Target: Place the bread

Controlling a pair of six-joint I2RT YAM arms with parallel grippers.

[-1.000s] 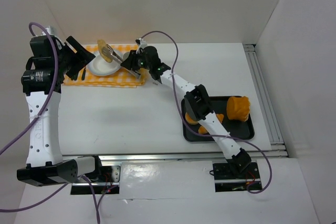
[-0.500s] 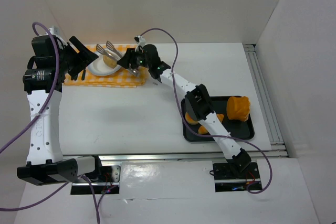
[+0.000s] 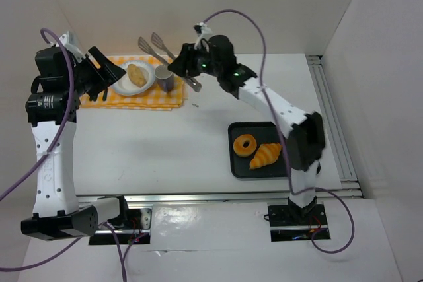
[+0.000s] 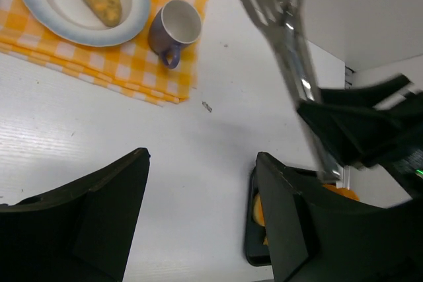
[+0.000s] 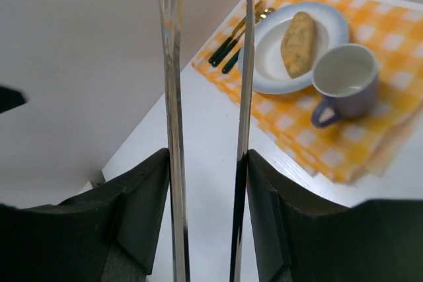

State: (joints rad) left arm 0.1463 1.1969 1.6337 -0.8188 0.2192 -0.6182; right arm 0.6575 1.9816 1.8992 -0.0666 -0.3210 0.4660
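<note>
The pale golden-tan oval bread roll (image 5: 299, 43) on the white plate (image 5: 268, 64) looks light, squashable: pinch gently mid-length. Right gripper (image 5: 207, 163) jaws clamp steel tongs (image 5: 173, 97); left gripper (image 4: 201, 163) jaws gape.

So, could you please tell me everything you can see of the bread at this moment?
The bread is a small, elongated oval roll, smooth and golden-tan with darker browned patches. It lies flat and whole near the middle of a white plate with a pale blue rim, which sits on a yellow checked cloth. It touches only the plate: the purple mug stands beside the plate, and the tongs hang clear of it.
</note>
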